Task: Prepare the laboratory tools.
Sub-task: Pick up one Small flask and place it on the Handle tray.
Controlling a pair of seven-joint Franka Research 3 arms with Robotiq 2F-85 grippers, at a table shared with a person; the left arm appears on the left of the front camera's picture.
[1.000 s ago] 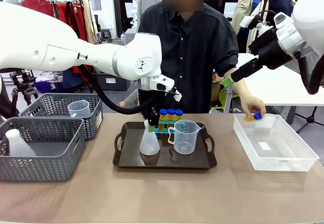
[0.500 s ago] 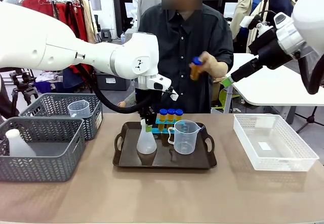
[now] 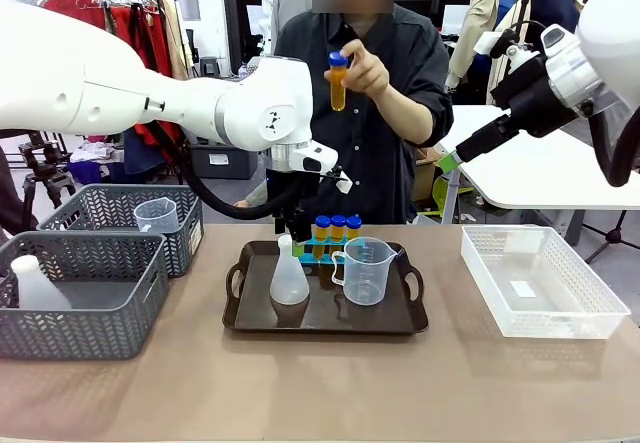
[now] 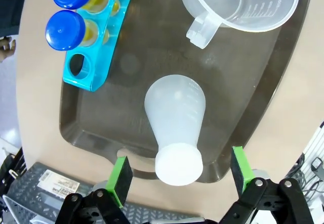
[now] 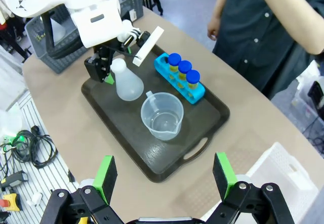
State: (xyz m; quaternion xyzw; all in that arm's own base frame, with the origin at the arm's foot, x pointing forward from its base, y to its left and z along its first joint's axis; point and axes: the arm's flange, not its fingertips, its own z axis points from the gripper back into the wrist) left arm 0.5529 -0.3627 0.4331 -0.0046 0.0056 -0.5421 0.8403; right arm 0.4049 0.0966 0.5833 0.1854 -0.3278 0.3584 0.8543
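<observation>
Your left fingers [image 4: 177, 176] are spread wide, the conical flask [image 4: 175, 125] upright between them on the tray [image 4: 253, 97] mid-tabletop, untouched; right fingers [image 5: 164, 176] wide, holding nothing

No legible text found. The measuring beaker [image 4: 242, 4] and conical flask [image 4: 175, 124] carry graduation marks (too faint to read), as does a basket label [image 4: 58, 184].
</observation>
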